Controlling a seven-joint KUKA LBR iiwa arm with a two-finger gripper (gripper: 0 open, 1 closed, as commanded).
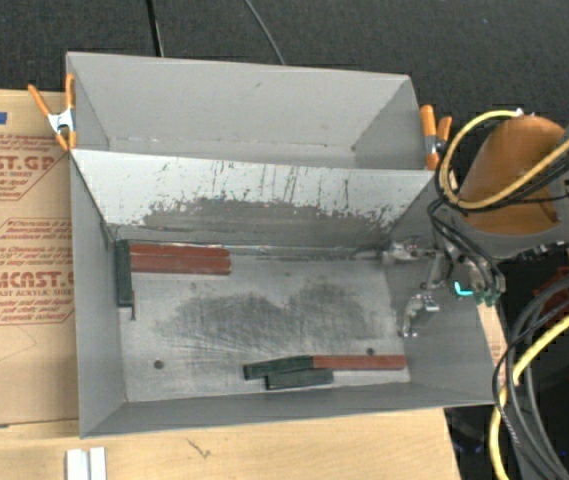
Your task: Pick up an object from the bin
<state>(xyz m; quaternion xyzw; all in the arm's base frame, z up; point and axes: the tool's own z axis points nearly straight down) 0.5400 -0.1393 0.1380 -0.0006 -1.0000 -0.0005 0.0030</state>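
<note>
- Camera view, looking down into the grey bin (pixel 264 118). The arm enters from the right, with its orange cover (pixel 509 178) outside the bin's right wall.
- The gripper (pixel 413 281) sits low at the right end of the bin floor, close against the right wall.
- Its two metal fingers (pixel 422 308) stand apart, one toward the back and one toward the front. Only bare floor shows between them, and nothing is clamped.
- The nearest thing is the front red-brown bar (pixel 364 363). It is flat and narrow and lies lengthwise along the front edge of the floor.
- Its right end is just in front of the gripper's nearer finger. It is close, but I see no contact.
- The front dark green piece (pixel 284 373) lies at that bar's left end, touching or overlapping it (possibly two pieces stacked; cannot tell). It is farther from the gripper, toward the floor's middle.
- The rear red-brown bar (pixel 179 260) lies along the back-left of the floor, well apart from the gripper.
- The left dark green bar (pixel 123 273) lies crosswise at the left end of that rear bar, against the left wall. This is the far side of the bin from the gripper.
- Count: two red-brown bars, and two dark green pieces at least.
</note>
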